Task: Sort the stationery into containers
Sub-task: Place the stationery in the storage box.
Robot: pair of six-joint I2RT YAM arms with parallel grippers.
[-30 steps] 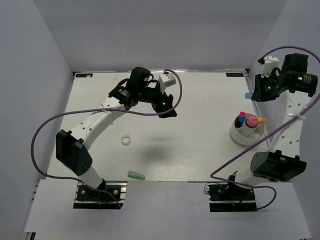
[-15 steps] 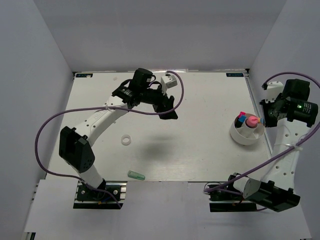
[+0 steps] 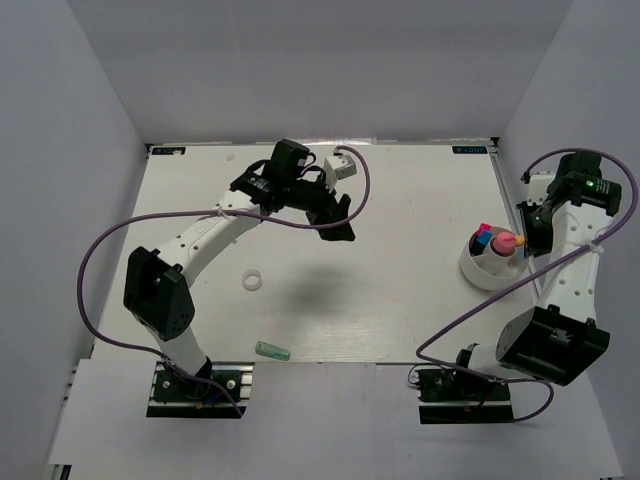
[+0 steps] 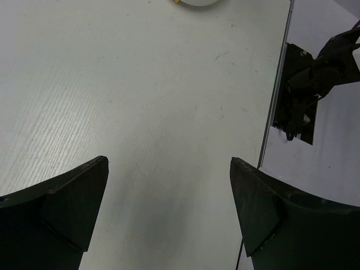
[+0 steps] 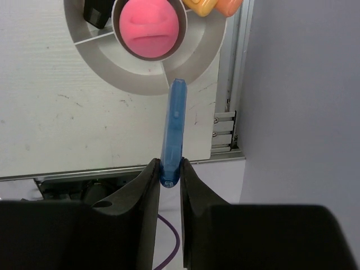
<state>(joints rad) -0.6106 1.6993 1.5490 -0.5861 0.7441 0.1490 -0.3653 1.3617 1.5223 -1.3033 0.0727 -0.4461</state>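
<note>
The right gripper [image 5: 170,169] is closed narrowly on one end of a blue marker [image 5: 173,126]. The marker's free end reaches over the rim of the low white round cup [image 5: 84,53], which stands at the right edge of the table [image 3: 400,290]. The cup is split into sections: a pink piece [image 5: 147,28] fills the middle one, a black piece [image 5: 98,14] sits in the outer ring, and orange pieces [image 5: 216,5] show at its side. The left gripper [image 4: 169,163] hangs spread wide over bare table, far of the centre, with nothing between its fingers. A small white ring [image 3: 254,282] lies left of centre. Well apart from it, a green marker [image 3: 271,351] lies at the near edge.
</note>
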